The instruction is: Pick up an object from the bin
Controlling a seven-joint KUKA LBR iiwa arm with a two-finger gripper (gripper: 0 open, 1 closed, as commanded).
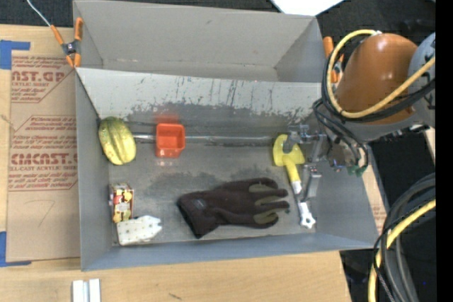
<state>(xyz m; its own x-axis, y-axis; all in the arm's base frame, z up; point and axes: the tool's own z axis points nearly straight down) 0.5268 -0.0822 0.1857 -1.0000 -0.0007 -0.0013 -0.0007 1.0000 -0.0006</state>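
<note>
Arm comes in from the right of the frame, with its orange cover [375, 74] and yellow cables above the bin's right wall. The tool [310, 165] is low inside the bin [212, 32], at the right end of the floor, about mid-height in the frame. Tool state: cannot tell, since the wrist hardware and cabling hide how it is set.

The nearest item is a yellow piece [286, 151], rounded at the top with a narrower part running down. It lies on the bin floor right of centre, just left of the tool and touching or almost touching it. I can't confirm it is gripped.

A slim silver metal part [306, 217] runs down from there toward the lower right. It's unclear whether this belongs to the robot or is a loose item.

Other items:
- The black glove [233, 207] lies flat at lower centre, with its fingertips pointing right and ending near the silver part.
- The orange block [170, 139] is left of centre, near the back wall.
- A yellow ribbed oval item [117, 141] is at far left, beside the orange block.
- A small patterned can [122, 201] is at lower left, with a white flat piece [139, 228] just below it in the lower left corner.
</note>
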